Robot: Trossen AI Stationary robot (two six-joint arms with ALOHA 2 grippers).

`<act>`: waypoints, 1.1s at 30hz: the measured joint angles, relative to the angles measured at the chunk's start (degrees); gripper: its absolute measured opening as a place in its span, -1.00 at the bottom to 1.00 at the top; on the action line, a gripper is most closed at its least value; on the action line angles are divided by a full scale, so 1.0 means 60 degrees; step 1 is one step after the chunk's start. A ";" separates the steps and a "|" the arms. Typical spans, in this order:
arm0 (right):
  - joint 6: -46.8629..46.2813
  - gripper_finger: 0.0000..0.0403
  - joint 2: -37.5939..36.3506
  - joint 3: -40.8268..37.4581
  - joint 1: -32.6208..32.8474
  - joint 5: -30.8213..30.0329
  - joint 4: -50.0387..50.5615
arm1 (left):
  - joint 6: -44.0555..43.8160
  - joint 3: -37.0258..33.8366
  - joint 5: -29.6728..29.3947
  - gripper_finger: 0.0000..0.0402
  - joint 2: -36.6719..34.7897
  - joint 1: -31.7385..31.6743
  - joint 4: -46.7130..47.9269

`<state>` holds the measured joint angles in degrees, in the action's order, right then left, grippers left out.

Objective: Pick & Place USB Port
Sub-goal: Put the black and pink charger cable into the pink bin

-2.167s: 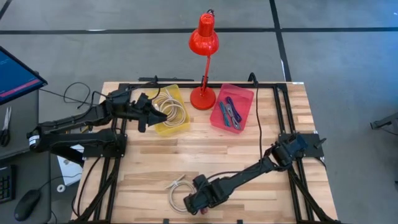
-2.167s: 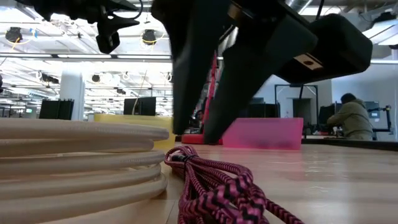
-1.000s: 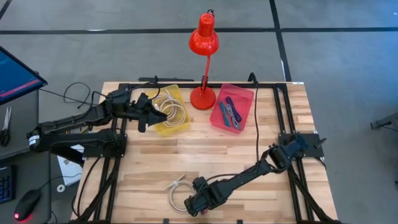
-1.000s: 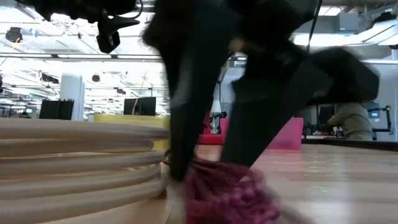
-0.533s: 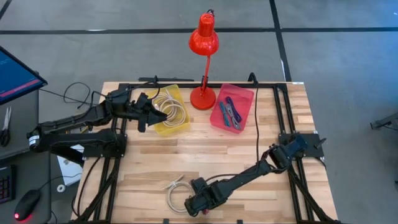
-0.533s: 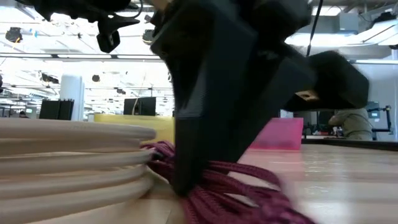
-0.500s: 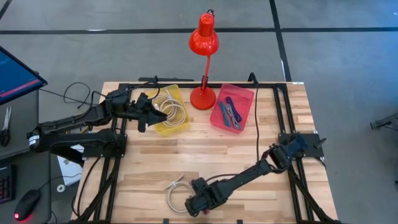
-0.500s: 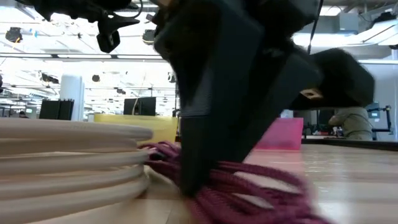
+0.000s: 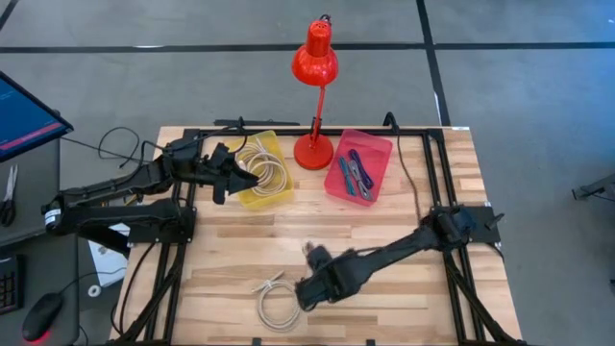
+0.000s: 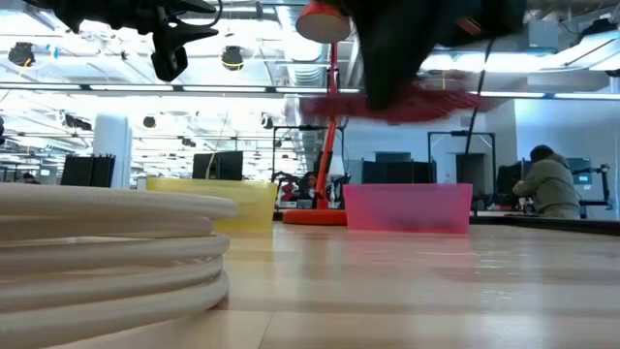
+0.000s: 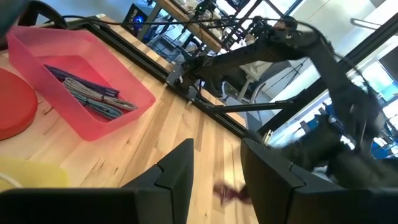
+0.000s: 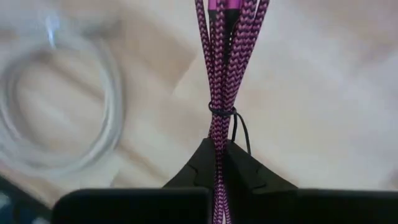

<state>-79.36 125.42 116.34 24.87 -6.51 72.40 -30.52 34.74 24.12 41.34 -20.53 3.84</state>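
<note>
Because bound by a tie, hangs as one bundle: purple braided USB cable [image 12: 219, 74] pinched in right gripper [image 12: 217, 163], lower centre; left gripper [image 11: 214, 163] parted over yellow bin [image 9: 258, 171], upper left, idle

Low view: right gripper [image 10: 407, 58] cut off by top edge, dark and blurred; purple cable [image 10: 417, 105] below it a smear. White coil [image 10: 107, 252] cut off at left edge. High view: cable hidden under gripper, centre-bottom. Right wrist view: cable ends ran off top edge; white coil blurred, upper left.

Magenta cable [image 10: 426, 102] aloft above table [image 10: 407, 281]
</note>
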 joint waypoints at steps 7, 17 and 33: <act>0.0578 -1.00 -0.1527 0.0007 -0.0795 -0.1614 0.1271 | 0.0000 0.0000 0.0000 -0.35 -0.0006 0.0000 -0.0009; 0.2103 -1.00 -0.3101 0.0014 -0.2369 -0.2849 0.2190 | 0.0000 0.0000 0.0000 -0.35 -0.0007 0.0000 -0.0011; 0.5116 -1.00 -0.3171 -0.1430 -0.6132 -0.2086 0.2896 | -0.0248 0.0000 -0.0004 -0.35 -0.0007 0.0000 -0.0011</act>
<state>-48.66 106.39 107.76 -11.92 -19.02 89.78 -32.01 34.74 24.10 41.30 -20.53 3.77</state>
